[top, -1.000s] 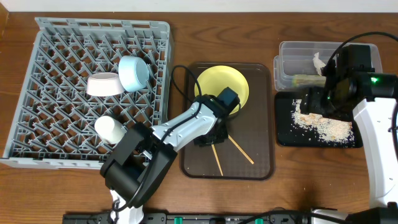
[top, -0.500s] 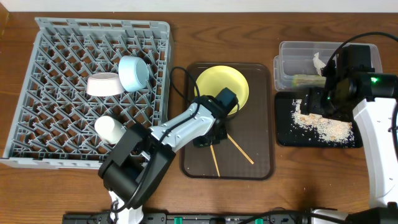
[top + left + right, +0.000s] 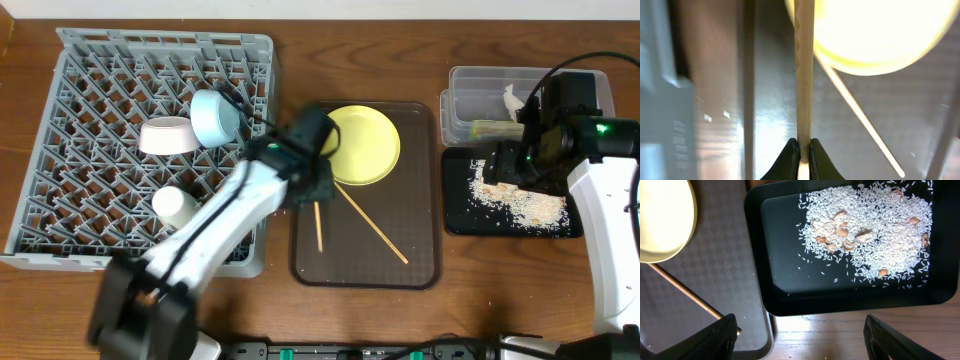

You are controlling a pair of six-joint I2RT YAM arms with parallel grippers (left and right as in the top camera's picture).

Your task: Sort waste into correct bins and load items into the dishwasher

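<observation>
A reddish-brown wooden table [image 3: 480, 300] filling the overhead view edge to edge, grain running left to right, surface smooth and faintly glossy, even light from above, soft shadows, a pale sheen on the wood.

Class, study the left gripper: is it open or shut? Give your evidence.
Shut on one chopstick: the left wrist view shows the left gripper with jaws pressed against both sides of the wooden stick.

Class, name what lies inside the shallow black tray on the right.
White rice grains and a few tan lumps lie scattered in the black tray, leaving one end bare. From overhead, the right arm hides part of its far edge.
</observation>
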